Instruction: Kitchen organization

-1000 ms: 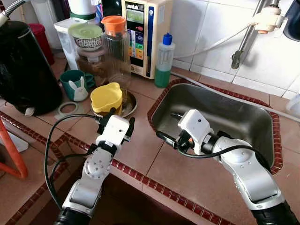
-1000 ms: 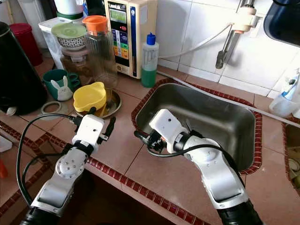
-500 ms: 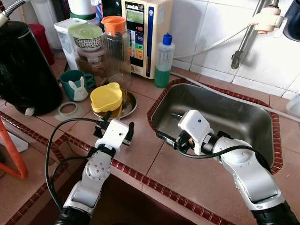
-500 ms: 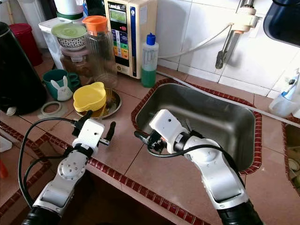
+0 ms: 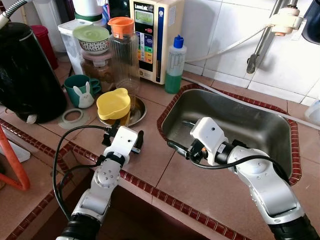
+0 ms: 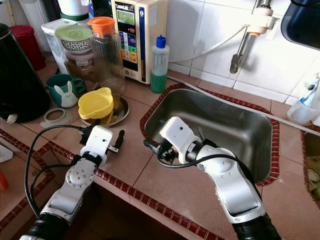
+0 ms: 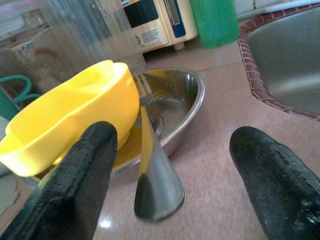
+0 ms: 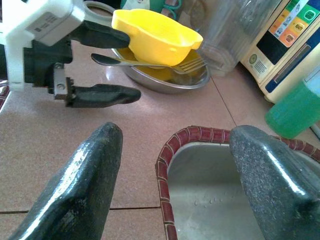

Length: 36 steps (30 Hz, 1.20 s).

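A yellow bowl (image 5: 113,103) sits in a shallow steel dish (image 5: 138,112) on the tiled counter, left of the sink. A metal fork (image 8: 150,62) lies across the dish beside the yellow bowl. Its handle (image 7: 155,185) sticks out over the counter. My left gripper (image 5: 123,135) is low over the counter just in front of the dish, open, with the fork handle between its fingers and not touched. My right gripper (image 5: 181,149) hovers at the sink's left rim (image 5: 164,116), open and holding nothing.
A black kettle (image 5: 25,70), a green bunny mug (image 5: 80,91), a glass jar with an orange lid (image 5: 122,50), a water unit (image 5: 152,35) and a green soap bottle (image 5: 175,65) crowd the back. The tap (image 5: 265,35) hangs over the steel sink (image 5: 265,127).
My left gripper has dipped and levelled out, its fingers now low around the fork handle. The right arm has stayed put.
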Motion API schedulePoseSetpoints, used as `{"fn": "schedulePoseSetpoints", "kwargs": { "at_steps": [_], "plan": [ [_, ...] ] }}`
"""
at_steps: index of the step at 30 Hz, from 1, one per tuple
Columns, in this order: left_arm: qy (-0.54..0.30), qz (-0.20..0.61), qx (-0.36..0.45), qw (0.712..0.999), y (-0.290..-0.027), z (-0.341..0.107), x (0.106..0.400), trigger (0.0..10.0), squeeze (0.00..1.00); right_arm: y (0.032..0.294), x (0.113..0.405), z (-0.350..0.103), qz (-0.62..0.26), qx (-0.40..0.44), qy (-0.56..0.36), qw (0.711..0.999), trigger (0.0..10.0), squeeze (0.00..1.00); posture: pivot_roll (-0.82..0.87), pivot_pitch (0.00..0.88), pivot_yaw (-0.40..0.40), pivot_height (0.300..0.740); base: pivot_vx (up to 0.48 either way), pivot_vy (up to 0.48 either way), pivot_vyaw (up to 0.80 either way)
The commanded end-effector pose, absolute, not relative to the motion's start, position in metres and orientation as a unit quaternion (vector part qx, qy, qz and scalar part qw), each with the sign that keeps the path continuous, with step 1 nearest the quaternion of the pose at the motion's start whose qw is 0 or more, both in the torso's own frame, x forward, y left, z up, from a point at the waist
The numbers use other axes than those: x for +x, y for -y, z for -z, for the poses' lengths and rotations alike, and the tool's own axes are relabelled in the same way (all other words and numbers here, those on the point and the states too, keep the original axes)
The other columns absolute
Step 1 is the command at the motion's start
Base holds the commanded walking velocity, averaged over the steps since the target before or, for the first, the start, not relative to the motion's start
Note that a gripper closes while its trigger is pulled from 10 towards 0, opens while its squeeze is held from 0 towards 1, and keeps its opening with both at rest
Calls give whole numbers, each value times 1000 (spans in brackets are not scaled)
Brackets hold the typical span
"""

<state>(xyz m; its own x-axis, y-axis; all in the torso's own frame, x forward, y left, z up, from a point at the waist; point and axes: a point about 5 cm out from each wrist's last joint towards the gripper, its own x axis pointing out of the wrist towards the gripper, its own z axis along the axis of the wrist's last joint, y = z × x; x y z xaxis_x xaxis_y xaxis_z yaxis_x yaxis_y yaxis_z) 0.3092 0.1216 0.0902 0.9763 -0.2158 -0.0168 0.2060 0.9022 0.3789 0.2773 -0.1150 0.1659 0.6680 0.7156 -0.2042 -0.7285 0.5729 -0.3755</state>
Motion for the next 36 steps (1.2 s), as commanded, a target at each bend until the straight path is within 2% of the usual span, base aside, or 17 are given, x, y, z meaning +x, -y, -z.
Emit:
{"fn": "schedulePoseSetpoints", "kwargs": {
  "at_steps": [1,14,36],
  "plan": [
    [23,107,192,975,-120,-95,314,0,0,115,275,-169,-409,-223,-9,885,10000,0,88,7,4,740,0,0,0],
    [34,108,181,977,-117,-99,319,0,0,115,275,-170,-408,-222,-10,885,10000,0,88,9,6,740,0,0,0],
    [29,98,187,977,-125,-94,318,0,0,115,275,-170,-408,-223,-10,885,10000,0,88,4,5,740,0,0,0]
  ]
}}
